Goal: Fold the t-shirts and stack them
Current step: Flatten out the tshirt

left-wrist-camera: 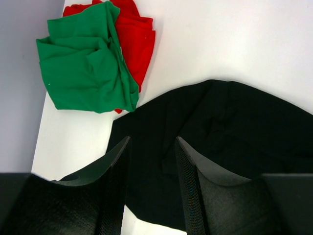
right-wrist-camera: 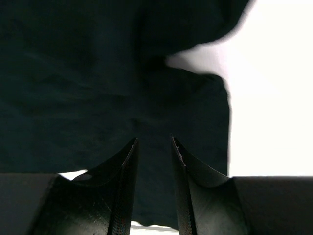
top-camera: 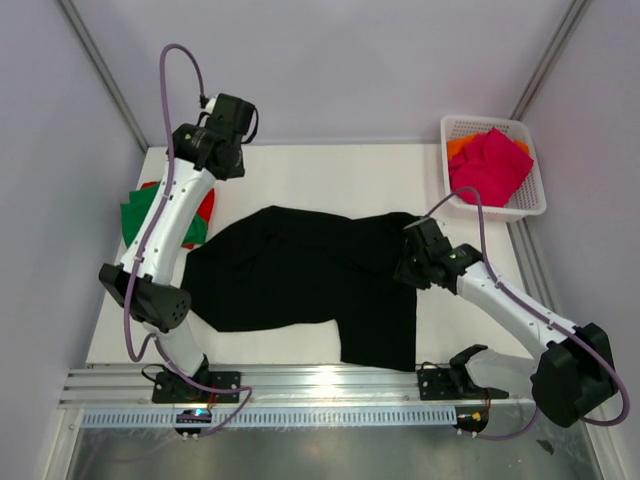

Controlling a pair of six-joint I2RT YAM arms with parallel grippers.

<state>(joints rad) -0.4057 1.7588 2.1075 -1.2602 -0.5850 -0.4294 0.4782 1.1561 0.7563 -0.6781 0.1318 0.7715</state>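
Note:
A large black t-shirt [top-camera: 300, 280] lies spread across the middle of the table, one part hanging towards the near edge. My left gripper [top-camera: 222, 158] is raised high near the far left, open and empty [left-wrist-camera: 153, 139], with the black t-shirt [left-wrist-camera: 230, 132] well below it. A crumpled green t-shirt [left-wrist-camera: 83, 63] lies on top of a red one [left-wrist-camera: 139, 39] at the left edge [top-camera: 140, 218]. My right gripper [top-camera: 415, 255] hovers low over the black t-shirt's right side [right-wrist-camera: 73, 73], its jaws open [right-wrist-camera: 154, 139] with nothing between them.
A white lattice basket [top-camera: 530, 205] at the far right holds a magenta-pink t-shirt [top-camera: 490, 165] and an orange one [top-camera: 460, 147]. A metal rail [top-camera: 330, 385] runs along the near edge. Walls close in on the left and right.

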